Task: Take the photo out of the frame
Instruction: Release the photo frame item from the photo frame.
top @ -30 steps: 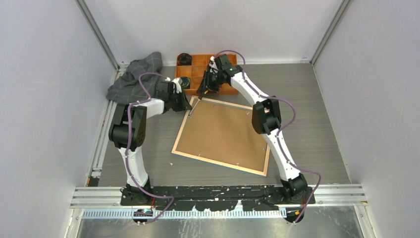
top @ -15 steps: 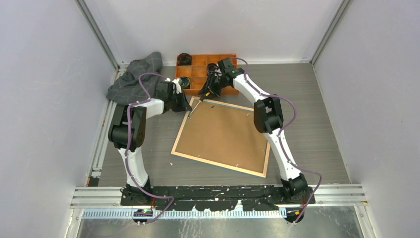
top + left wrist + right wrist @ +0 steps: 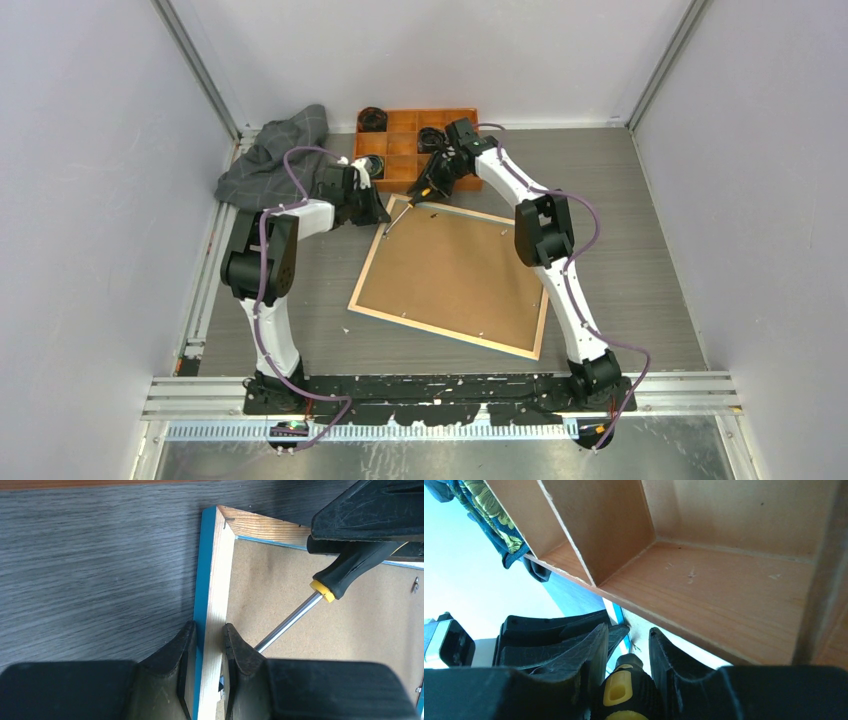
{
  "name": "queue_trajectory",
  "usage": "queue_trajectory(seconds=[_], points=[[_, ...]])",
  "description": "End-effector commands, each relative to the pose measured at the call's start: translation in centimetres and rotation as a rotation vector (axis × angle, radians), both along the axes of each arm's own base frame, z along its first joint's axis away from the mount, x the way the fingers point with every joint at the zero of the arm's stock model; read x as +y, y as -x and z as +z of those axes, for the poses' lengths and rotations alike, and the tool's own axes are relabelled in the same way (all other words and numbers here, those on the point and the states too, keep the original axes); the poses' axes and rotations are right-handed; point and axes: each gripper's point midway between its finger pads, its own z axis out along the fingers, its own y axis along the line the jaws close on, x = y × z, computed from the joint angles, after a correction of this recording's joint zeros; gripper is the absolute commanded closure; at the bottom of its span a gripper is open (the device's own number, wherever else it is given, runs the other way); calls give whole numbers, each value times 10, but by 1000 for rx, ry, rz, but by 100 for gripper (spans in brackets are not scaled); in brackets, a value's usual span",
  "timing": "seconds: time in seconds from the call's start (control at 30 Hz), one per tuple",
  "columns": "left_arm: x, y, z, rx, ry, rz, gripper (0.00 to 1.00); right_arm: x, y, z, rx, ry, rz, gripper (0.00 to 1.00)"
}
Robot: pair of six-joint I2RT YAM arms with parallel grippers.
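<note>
Left wrist view: left jaws clamped on frame (image 3: 216, 565) rim near far corner. Right jaws clamped on screwdriver (image 3: 322, 591) handle, shaft slanting down over backing board (image 3: 340, 650).

My arms (image 3: 268, 335) are white shells with black joints. Purple cables (image 3: 286, 162) loop along them. My fingers (image 3: 239, 652) are scuffed black plastic.
</note>
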Motion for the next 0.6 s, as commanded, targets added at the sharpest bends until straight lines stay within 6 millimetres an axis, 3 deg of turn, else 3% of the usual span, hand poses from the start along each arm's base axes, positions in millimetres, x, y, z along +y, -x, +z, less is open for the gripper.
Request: queue_trajectory(seconds=[0.0,0.2,0.4,0.57], points=[[1,23,-46,101,-64,-6,100,8,29,-12,127,5,42,99],[0,23,-47,103,-63,-9,100,-9,13,-13,97,25,18,99],[0,24,-47,104,-63,-10,100,-2,29,20,-64,74,164,99],[0,24,-47,103,-61,-14,100,-5,25,37,-121,65,159,99]])
